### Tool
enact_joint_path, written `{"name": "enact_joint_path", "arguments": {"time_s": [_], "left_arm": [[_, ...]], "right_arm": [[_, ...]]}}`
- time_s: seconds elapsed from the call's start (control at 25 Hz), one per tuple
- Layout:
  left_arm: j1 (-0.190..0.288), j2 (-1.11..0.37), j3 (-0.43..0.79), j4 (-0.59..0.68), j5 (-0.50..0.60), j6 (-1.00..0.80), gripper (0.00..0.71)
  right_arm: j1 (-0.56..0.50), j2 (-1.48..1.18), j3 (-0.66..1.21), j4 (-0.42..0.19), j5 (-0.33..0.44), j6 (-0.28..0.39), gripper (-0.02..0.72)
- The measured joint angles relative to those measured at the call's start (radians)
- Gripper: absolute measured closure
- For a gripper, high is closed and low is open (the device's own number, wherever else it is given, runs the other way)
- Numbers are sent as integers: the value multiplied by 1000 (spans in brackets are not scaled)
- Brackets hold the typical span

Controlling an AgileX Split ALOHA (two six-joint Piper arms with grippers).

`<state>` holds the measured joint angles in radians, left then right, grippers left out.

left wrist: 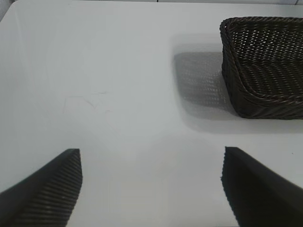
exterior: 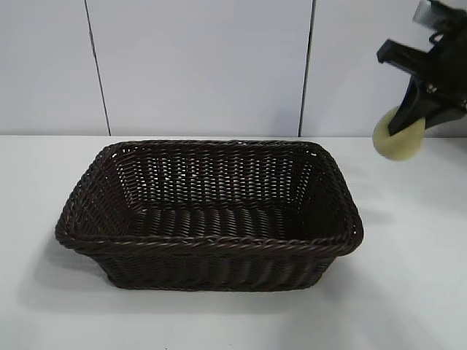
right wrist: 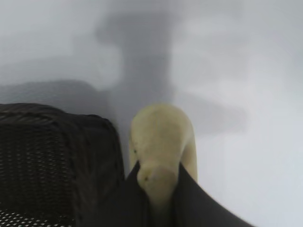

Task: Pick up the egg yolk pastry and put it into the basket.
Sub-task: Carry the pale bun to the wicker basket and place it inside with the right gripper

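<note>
The egg yolk pastry point(exterior: 398, 135) is up in the air, not on the table point(exterior: 408, 292). It is pale yellow and round. The right tool point(exterior: 408, 120) has its two dark fingers squeezed onto it, and in the right wrist view the pastry point(right wrist: 161, 142) bulges a little where the fingers pinch it.

The pastry hangs near the back right part of the table, off to the right of the basket point(exterior: 211, 244) and higher than its rim. It is not over the basket yet. The basket is big, dark brown and woven, and it sits in the middle of the table with nothing inside.

I think the step now is carrying the pastry across to the basket. To do it well, the right tool should keep its squeeze gentle, because the pastry looks soft. It should move over the open middle of the basket, staying above the braided rim, go down low, and only then let go.

The left tool point(left wrist: 151, 189) waits over the bare table by the basket's left side, with its fingers wide apart and holding nothing.
</note>
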<state>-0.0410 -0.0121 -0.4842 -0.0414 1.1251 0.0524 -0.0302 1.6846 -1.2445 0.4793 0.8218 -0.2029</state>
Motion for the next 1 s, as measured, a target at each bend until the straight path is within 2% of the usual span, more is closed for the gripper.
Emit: {"name": "enact_joint_path", "arguments": {"time_s": [0.24, 0.44, 0.84, 1.0], "left_arm": [[0, 0, 0, 0, 0, 0, 126], [0, 0, 0, 0, 0, 0, 126], [0, 0, 0, 0, 0, 0, 126], [0, 0, 0, 0, 0, 0, 126]], "right_arm": [[15, -47, -2, 7, 29, 1, 668], [126, -47, -2, 8, 10, 17, 669], [454, -47, -2, 20, -123, 95, 669], [556, -47, -2, 23, -198, 105, 669]]}}
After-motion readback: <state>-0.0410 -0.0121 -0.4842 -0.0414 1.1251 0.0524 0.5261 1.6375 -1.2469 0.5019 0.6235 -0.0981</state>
